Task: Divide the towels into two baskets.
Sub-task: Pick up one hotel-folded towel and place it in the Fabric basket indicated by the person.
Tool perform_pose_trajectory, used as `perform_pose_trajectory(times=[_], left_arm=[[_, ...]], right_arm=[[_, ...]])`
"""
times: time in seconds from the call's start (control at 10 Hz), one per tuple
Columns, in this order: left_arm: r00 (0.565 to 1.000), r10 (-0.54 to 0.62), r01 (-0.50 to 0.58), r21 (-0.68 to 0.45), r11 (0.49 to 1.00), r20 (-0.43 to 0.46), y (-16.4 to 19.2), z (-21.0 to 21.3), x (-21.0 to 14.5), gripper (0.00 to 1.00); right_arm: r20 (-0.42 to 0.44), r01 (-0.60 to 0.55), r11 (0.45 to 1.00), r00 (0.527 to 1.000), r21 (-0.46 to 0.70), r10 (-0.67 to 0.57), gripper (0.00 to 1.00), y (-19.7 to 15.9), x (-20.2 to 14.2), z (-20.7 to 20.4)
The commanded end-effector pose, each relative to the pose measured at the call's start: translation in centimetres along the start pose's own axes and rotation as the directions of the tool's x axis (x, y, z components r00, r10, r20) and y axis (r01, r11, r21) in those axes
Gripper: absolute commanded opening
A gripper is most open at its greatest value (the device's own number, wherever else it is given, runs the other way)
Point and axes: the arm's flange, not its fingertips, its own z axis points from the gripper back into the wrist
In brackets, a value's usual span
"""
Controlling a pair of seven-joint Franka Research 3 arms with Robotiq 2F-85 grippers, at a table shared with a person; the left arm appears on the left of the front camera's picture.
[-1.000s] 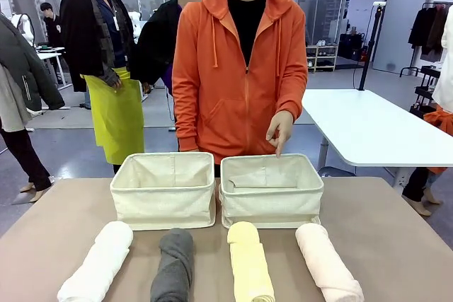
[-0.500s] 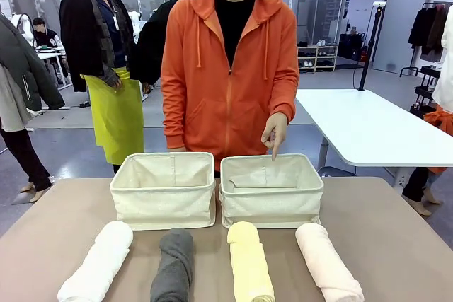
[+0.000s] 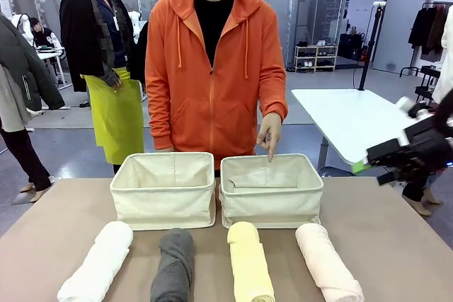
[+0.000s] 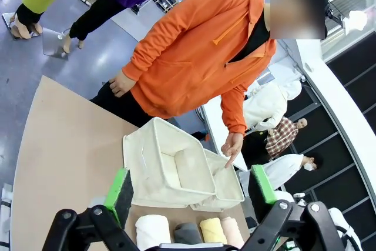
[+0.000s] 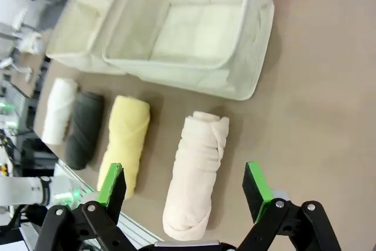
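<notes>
Four rolled towels lie in a row near the table's front edge: white [image 3: 95, 263], dark grey [image 3: 173, 265], pale yellow [image 3: 250, 263] and pale pink [image 3: 327, 263]. Behind them stand two cream baskets, the left one [image 3: 163, 203] and the right one [image 3: 272, 206], both with nothing inside. A person in an orange hoodie points a finger [image 3: 270, 148] at the right basket's far rim. My right gripper [image 3: 369, 160] hovers open at the right, above the table. In its wrist view, the right gripper [image 5: 183, 185] frames the pink towel [image 5: 197, 174] below. My left gripper [image 4: 191, 186] is open, high off to the side, pointing across at the baskets [image 4: 167, 166].
The tan table [image 3: 396, 245] has bare room to the right of the pink towel and to the left of the white one. Other people stand behind the person. A white table [image 3: 354, 125] stands farther off at the right.
My right arm has come into the front view from the right. The person has shifted a little to the left, with the finger still at the right basket.
</notes>
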Motion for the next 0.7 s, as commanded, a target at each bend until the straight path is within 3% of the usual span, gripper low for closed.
perform_pose_trajectory(times=[0.0,0.3,0.6], left_arm=[[1.000,0.000,0.000,-0.013,1.000,0.011,-0.1,0.1,0.2,1.00],[1.000,0.000,0.000,-0.013,1.000,0.011,-0.1,0.1,0.2,1.00],[1.000,0.000,0.000,-0.013,1.000,0.011,-0.1,0.1,0.2,1.00]], right_arm=[[-0.085,0.046,0.992,0.995,-0.120,-0.056,1.00,0.6,-1.7,-2.3],[-0.219,0.029,0.977,0.973,-0.211,-0.076,1.00,2.1,-3.1,-6.1],[-0.284,-0.001,0.964,0.955,-0.267,-0.078,1.00,3.2,-4.7,-9.8]])
